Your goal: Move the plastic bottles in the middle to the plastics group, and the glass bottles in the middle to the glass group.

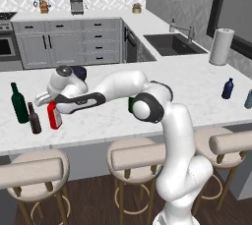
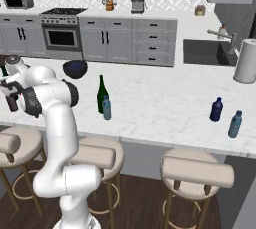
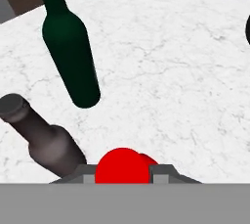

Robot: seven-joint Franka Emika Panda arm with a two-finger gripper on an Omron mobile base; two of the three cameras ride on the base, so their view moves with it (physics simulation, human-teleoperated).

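Red glass shows between the fingertips of the end effector [image 3: 122,169], closed on the red bottle [image 1: 54,115] standing upright on the marble surface [image 1: 197,86] near its left end, just beside the brown bottle [image 1: 34,119] and dark teal-green bottle [image 1: 19,104].

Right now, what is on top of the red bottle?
The gripper, its jaws shut on the red bottle at its top. The bottle's cap is covered. The brown bottle stands beside it.
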